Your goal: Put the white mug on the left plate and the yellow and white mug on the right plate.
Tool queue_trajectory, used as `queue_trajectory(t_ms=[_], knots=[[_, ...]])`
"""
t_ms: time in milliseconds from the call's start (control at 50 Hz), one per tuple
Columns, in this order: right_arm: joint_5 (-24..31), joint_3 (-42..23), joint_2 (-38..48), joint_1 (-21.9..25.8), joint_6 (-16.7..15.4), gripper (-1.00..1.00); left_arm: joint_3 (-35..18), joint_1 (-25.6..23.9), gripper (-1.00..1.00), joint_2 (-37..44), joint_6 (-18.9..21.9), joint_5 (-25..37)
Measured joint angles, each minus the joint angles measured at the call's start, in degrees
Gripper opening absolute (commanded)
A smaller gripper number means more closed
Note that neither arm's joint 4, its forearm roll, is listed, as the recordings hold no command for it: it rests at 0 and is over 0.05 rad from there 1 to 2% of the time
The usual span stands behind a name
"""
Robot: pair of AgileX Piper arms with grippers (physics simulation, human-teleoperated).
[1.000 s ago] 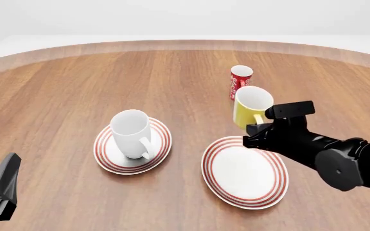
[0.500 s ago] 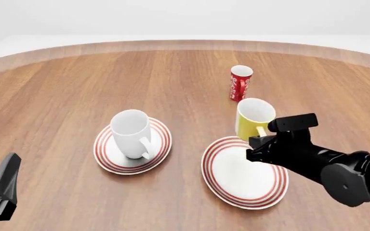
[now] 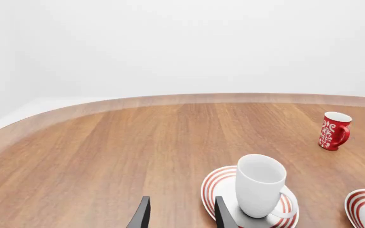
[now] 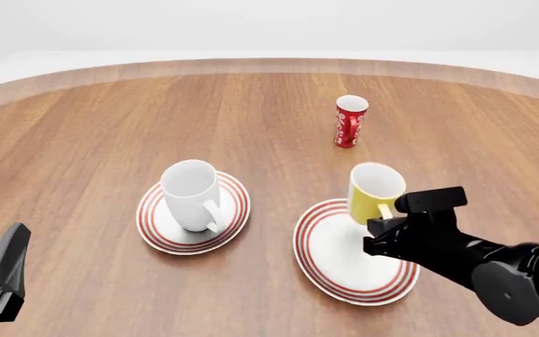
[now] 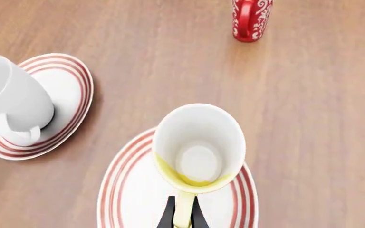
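Observation:
The white mug stands upright on the left plate, and both show in the left wrist view, mug and plate. My right gripper is shut on the handle of the yellow and white mug and holds it upright over the far part of the right plate. The right wrist view shows the gripper, the mug and this plate. My left gripper is open and empty at the near left, also in its own wrist view.
A slim red cup with white markings stands upright behind the right plate; it also shows in the left wrist view and the right wrist view. The round wooden table's far edge curves across the back.
My right gripper has carried the yellow and white mug nearer and lower, from beside the red cup to above the right plate's far part. The left arm and white mug have not moved.

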Motion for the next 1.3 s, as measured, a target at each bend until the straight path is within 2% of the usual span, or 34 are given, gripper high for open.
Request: queue_trajectory(t_ms=[640, 660, 1300], knots=[[-2.9, 1.2, 3.5, 1.7, 1.4, -1.00, 0.0, 0.0, 1.00, 0.0, 0.0, 0.0], [-2.9, 1.2, 3.6, 1.7, 1.5, 1.00, 0.0, 0.0, 1.00, 0.0, 0.0, 0.0], [-2.9, 1.5, 3.1, 1.5, 1.9, 1.00, 0.0, 0.0, 1.00, 0.0, 0.0, 0.0]])
